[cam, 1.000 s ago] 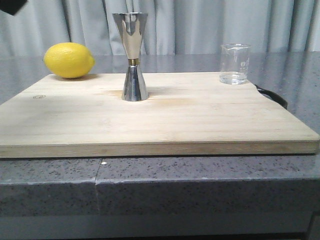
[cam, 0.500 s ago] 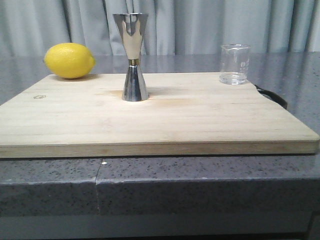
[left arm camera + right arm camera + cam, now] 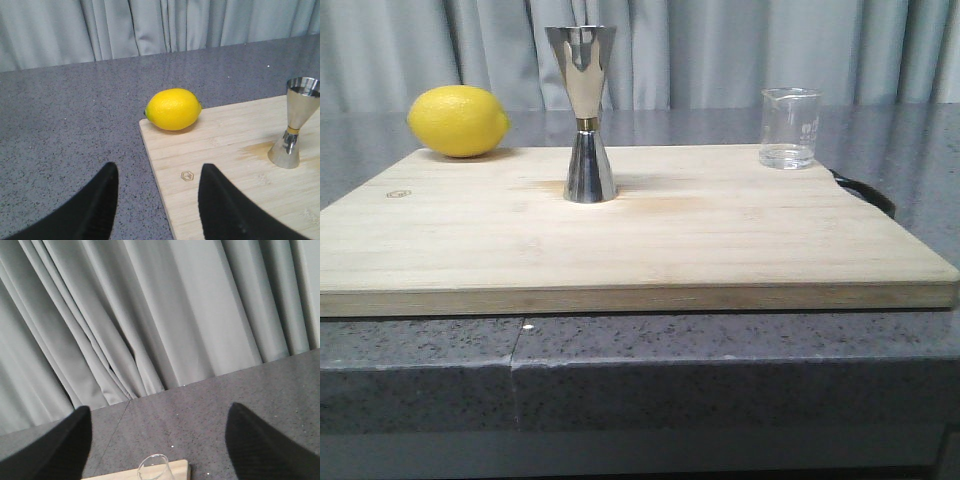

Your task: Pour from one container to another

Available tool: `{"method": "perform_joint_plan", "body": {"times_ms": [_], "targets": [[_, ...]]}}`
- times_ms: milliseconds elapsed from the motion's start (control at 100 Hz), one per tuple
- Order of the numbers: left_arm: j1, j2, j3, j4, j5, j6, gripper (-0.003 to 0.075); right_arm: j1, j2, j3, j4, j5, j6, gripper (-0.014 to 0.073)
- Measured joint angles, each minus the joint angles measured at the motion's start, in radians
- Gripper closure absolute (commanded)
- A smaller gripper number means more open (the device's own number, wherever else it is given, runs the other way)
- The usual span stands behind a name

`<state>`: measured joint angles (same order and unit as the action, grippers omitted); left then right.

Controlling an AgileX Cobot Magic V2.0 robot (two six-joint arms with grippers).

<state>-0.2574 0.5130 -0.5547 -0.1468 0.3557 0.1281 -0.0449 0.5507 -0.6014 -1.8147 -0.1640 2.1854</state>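
Pouring setup on the wooden cutting board, both grippers clear of the items.

The grey stone desk (image 3: 740,370) carries a wooden cutting board (image 3: 650,240). A lemon (image 3: 458,120) rests at the board's far left corner. The steel double jigger (image 3: 587,113) stands upright left of centre, well apart from the lemon. The glass beaker (image 3: 789,128) stands upright at the far right corner, a little clear liquid in its base. Left gripper (image 3: 157,200): jaws apart, empty, above the board's left edge. Right gripper (image 3: 157,440): jaws apart, empty, above the beaker.
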Motion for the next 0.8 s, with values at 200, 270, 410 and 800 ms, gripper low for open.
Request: {"method": "perform_joint_plan", "body": {"times_ms": [200,270,410,800], "targets": [[0.000,0.000,0.000,0.000,-0.017,-0.002,0.0640,0.000,0.000,0.000,0.005,0.011,0.000,0.0513],[0.000,0.000,0.000,0.000,-0.021,-0.002,0.0687,0.000,0.000,0.000,0.006,0.012,0.000,0.0583],[0.000,0.000,0.000,0.000,-0.042,-0.004,0.0739,0.000,0.000,0.000,0.006,0.013,0.000,0.0669],[0.000,0.000,0.000,0.000,-0.106,-0.005,0.0739,0.000,0.000,0.000,0.007,0.013,0.000,0.0669]]}}
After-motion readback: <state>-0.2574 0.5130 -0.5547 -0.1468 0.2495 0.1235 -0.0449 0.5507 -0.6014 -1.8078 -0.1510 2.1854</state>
